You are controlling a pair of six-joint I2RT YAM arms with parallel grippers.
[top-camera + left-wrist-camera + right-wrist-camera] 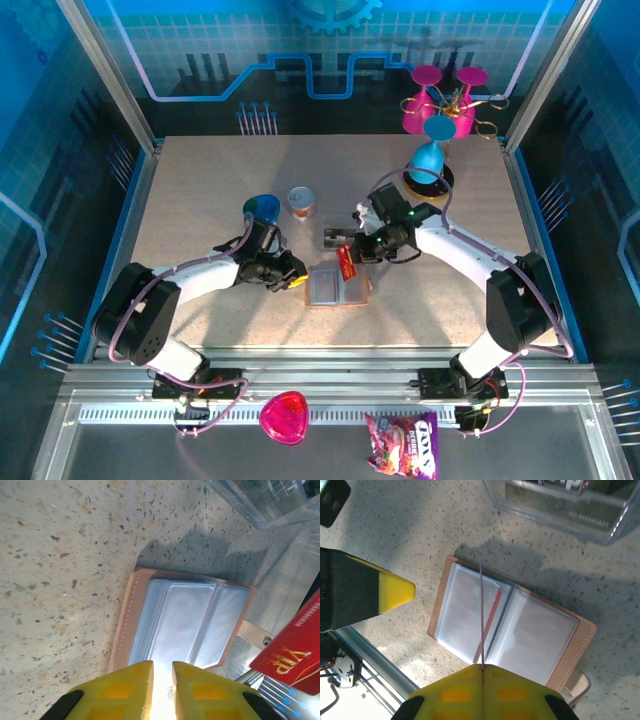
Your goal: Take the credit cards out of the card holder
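The card holder [338, 287] lies open and flat on the table, tan outside with blue-grey clear sleeves [520, 630] inside. My right gripper [482, 669] is shut on a credit card [481, 610], seen edge-on as a thin line above the holder's fold. The same red card [295, 655] bears pale "VIP" letters and hangs clear of the holder [175, 615]. A red edge [493, 616] and a dark one show between the sleeves at the fold. My left gripper [163, 666] hovers at the holder's left side, jaws a narrow gap apart with nothing between them; one of its fingers [395, 592] stays apart from the tan edge.
A clear plastic container [338, 238] stands just behind the holder. Two small cups [263, 208] [301, 200] sit behind my left arm. A blue goblet [428, 160] and two pink goblets [440, 100] are at the back right. A candy bag [402, 444] lies on the front ledge.
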